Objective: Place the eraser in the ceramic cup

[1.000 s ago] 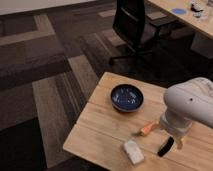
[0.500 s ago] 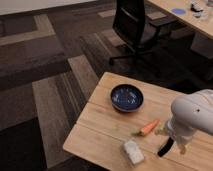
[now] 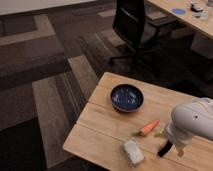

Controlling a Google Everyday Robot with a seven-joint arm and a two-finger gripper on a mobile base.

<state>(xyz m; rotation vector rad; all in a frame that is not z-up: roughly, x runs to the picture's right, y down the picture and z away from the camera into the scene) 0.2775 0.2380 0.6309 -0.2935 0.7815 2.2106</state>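
The eraser point(image 3: 164, 148), a slim black bar, lies tilted near the front edge of the wooden table point(image 3: 100, 127). My gripper point(image 3: 176, 146) hangs under the bulky white arm point(image 3: 192, 122) at the right, still well above the table. It does not touch the eraser. The ceramic cup is out of view, possibly hidden behind the arm.
An orange carrot point(image 3: 149, 128) lies just left of the arm. A pale whitish block point(image 3: 133, 151) sits at the front edge. A dark blue bowl point(image 3: 126, 97) stands further back. A black office chair point(image 3: 132, 22) and another desk point(image 3: 180, 12) stand beyond.
The white arm has moved down and to the right, towards the table's front edge. The eraser, carrot, block and bowl have stayed in place.
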